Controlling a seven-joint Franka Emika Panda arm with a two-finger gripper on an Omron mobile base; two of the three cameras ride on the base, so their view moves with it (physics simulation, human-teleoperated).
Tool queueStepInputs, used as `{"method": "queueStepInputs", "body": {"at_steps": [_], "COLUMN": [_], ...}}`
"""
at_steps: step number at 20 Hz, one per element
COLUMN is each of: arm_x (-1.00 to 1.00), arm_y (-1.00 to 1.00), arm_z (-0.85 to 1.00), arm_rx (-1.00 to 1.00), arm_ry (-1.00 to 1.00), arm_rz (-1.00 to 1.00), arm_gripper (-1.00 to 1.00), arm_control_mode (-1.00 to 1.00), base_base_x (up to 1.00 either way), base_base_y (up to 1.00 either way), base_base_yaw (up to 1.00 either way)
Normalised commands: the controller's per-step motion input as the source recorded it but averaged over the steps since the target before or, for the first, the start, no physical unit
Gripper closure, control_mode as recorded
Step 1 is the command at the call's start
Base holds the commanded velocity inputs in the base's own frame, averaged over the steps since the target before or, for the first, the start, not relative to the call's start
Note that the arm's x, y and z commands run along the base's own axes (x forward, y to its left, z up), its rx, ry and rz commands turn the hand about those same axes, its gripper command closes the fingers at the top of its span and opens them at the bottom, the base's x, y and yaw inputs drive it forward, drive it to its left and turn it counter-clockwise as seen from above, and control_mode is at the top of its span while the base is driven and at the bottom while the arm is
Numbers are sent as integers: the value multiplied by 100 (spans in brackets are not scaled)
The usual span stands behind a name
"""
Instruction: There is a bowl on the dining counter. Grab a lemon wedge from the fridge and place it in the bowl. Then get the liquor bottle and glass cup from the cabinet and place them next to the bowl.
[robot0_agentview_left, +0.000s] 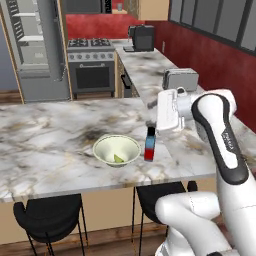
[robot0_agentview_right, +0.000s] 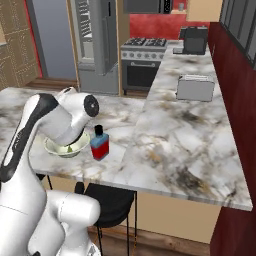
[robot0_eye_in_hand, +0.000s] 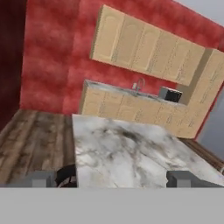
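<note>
Nearest the cameras stood the robot's own white arm, rising over a black stool (robot0_agentview_left: 48, 212) tucked under the dining counter (robot0_agentview_left: 45, 145). Going from the left along that marbled top in the left base view, the bowl (robot0_agentview_left: 116, 150) sat near the front edge with the lemon wedge (robot0_agentview_left: 118, 159) lying inside it, and the liquor bottle (robot0_agentview_left: 149, 144) stood upright just to the right of the bowl, close beside it but apart from it. To the right of the bottle the gripper (robot0_eye_in_hand: 112, 178) hung above the counter, its two dark fingertips (robot0_eye_in_hand: 40, 179) spread wide at either side of the hand view with nothing between them, holding nothing. Further right and back, a toaster (robot0_agentview_left: 180, 78) sat on the side counter. Far behind on the left, the fridge (robot0_agentview_left: 40, 47) stood with its door open, white shelves showing, a stove (robot0_agentview_left: 91, 67) just to its right and a dark coffee machine (robot0_agentview_left: 141, 38) beyond that.
</note>
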Motion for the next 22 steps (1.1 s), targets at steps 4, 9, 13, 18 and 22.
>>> {"method": "queueStepInputs", "body": {"at_steps": [4,9,13,18,22], "arm_x": [-88,-97,-90,-77,-74], "arm_y": [2,0,-1,-16,-40], "arm_z": [24,27,41,46,30], "arm_rx": [0,0,0,0,0], "arm_ry": [18,14,13,14,6], "arm_rz": [-40,-41,-41,-37,-27], "arm_gripper": [-100,-100,-100,-100,-100], "arm_control_mode": [-100,-100,-100,-100,-100], "base_base_x": [0,0,0,0,0], "base_base_y": [0,0,0,0,0], "base_base_yaw": [0,0,0,0,0]}}
